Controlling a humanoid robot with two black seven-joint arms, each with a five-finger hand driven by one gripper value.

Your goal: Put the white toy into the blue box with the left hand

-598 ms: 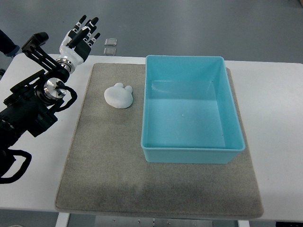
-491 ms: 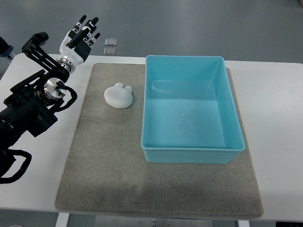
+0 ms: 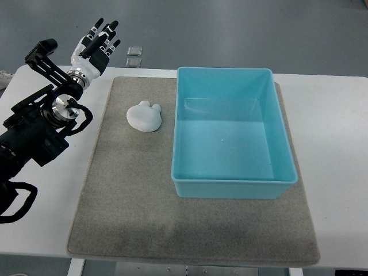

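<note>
Left hand (image 3: 96, 40) spread and empty off the mat's (image 3: 138, 218) far-left corner, toy (image 3: 144, 116) on the mat toward the near-right of it, just left of the box (image 3: 232, 190), ears pointing away; right arm unseen.

White toy (image 3: 144, 115) lying on grey mat (image 3: 126, 201), just left of blue box (image 3: 232, 134), not touching. Left hand (image 3: 95, 45) raised past mat's far-left corner, fingers (image 3: 106, 31) spread, holding nothing, well apart from toy.
</note>
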